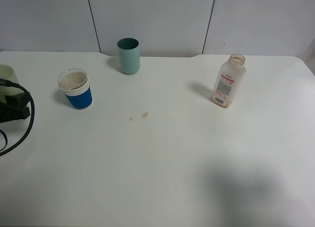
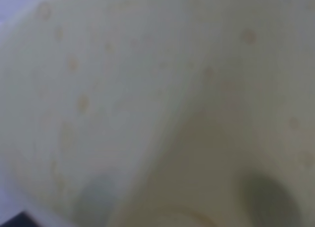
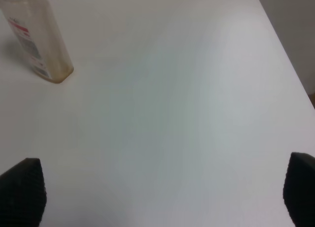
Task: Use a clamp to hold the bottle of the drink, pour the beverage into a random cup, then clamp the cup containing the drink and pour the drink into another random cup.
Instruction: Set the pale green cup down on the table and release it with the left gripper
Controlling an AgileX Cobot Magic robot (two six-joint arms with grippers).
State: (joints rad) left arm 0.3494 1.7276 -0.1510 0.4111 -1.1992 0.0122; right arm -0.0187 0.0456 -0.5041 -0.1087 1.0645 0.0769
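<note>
An uncapped, nearly empty clear bottle (image 1: 228, 81) with a red-and-white label stands at the right back of the table; it also shows in the right wrist view (image 3: 37, 37). A blue cup with a white rim (image 1: 75, 89) and a teal cup (image 1: 129, 55) stand at the left back. At the far left edge my left gripper (image 1: 12, 96) holds a cream cup (image 1: 5, 75). The cup's droplet-speckled inside (image 2: 147, 89) fills the left wrist view and hides the fingers. My right gripper (image 3: 160, 197) is open and empty over bare table, well short of the bottle.
The white table (image 1: 162, 153) has two small brown drops (image 1: 144, 114) near its middle. A black cable (image 1: 27, 126) loops by the left arm. A grey panelled wall runs behind the table. The table's right edge (image 3: 290, 64) shows in the right wrist view.
</note>
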